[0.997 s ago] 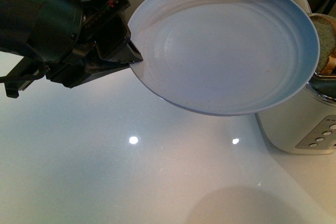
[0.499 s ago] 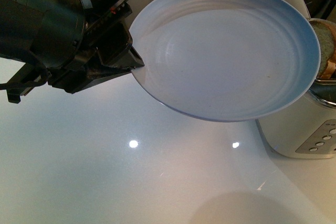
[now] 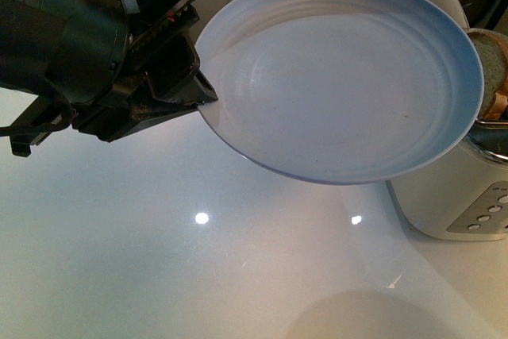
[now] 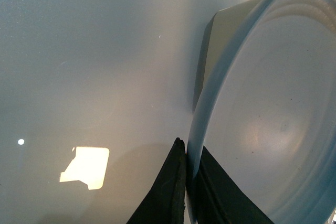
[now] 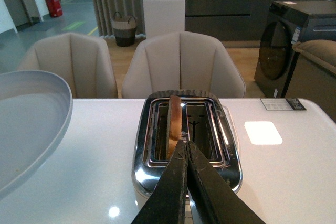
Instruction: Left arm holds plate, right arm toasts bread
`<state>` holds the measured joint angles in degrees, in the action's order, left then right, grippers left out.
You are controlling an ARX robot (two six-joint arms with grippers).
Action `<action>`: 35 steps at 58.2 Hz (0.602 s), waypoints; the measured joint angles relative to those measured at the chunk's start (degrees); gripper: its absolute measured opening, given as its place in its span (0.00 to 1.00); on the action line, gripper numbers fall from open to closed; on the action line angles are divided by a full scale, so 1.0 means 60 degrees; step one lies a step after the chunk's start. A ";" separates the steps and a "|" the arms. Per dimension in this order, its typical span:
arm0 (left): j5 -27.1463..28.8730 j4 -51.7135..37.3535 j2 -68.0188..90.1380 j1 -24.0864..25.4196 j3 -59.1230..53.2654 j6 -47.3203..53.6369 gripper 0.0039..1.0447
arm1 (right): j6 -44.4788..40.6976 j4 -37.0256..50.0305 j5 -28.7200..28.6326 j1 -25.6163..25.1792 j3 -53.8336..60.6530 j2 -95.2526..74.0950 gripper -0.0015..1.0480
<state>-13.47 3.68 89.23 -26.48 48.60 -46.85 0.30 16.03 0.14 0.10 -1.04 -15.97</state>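
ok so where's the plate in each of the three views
front view: plate fills the upper middle and right, toaster behind its right edge.
left wrist view: plate close up, rim clamped by the left fingers, toaster behind it.
right wrist view: only part of the plate, cut by the frame, beside the toaster.
shared landmark: the toaster.

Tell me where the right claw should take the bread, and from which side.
Grip the top edge of the bread sticking up from the toaster slot, from straight above, pinching its flat faces: it stands upright and the slot hides the rest.
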 joint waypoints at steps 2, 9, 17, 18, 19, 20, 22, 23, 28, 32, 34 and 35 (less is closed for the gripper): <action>0.0000 0.0000 0.0000 0.0000 0.0000 0.0000 0.03 | 0.0000 -0.0098 -0.0004 0.0000 0.0000 0.0095 0.02; 0.0000 0.0000 0.0000 0.0000 0.0000 0.0000 0.03 | 0.0000 -0.0470 0.0000 0.0000 0.0000 0.0470 0.02; 0.0000 0.0000 0.0000 0.0000 0.0000 0.0000 0.03 | 0.0000 -0.0816 0.0000 0.0000 0.0000 0.0809 0.02; 0.0000 0.0000 0.0000 0.0000 0.0000 0.0000 0.03 | 0.0000 -0.0834 0.0000 0.0000 0.0000 0.0831 0.02; 0.0000 0.0000 0.0000 0.0000 0.0000 0.0000 0.03 | 0.0000 -0.0882 0.0000 -0.0004 0.0000 0.0874 0.02; 0.0000 0.0000 0.0000 0.0000 0.0000 0.0000 0.03 | 0.0000 -0.0922 0.0000 0.0000 0.0000 0.0914 0.02; 0.0000 0.0000 0.0000 0.0000 0.0000 0.0000 0.03 | 0.0000 -0.0987 0.0000 0.0000 0.0000 0.0980 0.02; 0.0000 0.0000 0.0000 0.0000 0.0000 0.0000 0.03 | 0.0000 -0.1049 0.0000 0.0000 0.0000 0.1042 0.02; -0.0004 0.0000 0.0000 0.0000 0.0000 0.0000 0.03 | -0.0004 -0.2466 0.0000 -0.0004 0.0000 0.2160 0.02; 0.0011 0.0000 0.0000 0.0004 0.0000 0.0000 0.03 | 0.0000 -0.2605 -0.0018 0.0000 0.0000 0.2524 0.02; 0.0007 0.0000 0.0000 0.0004 0.0000 0.0000 0.03 | 0.0000 -0.2630 -0.0015 -0.0004 0.0000 0.2565 0.02; 0.0000 0.0000 0.0000 0.0000 0.0000 0.0000 0.03 | 0.0000 -0.2634 -0.0015 -0.0004 0.0000 0.2568 0.02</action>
<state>-13.47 3.68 89.23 -26.48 48.60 -46.85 0.30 0.23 0.05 0.08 -1.04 -0.56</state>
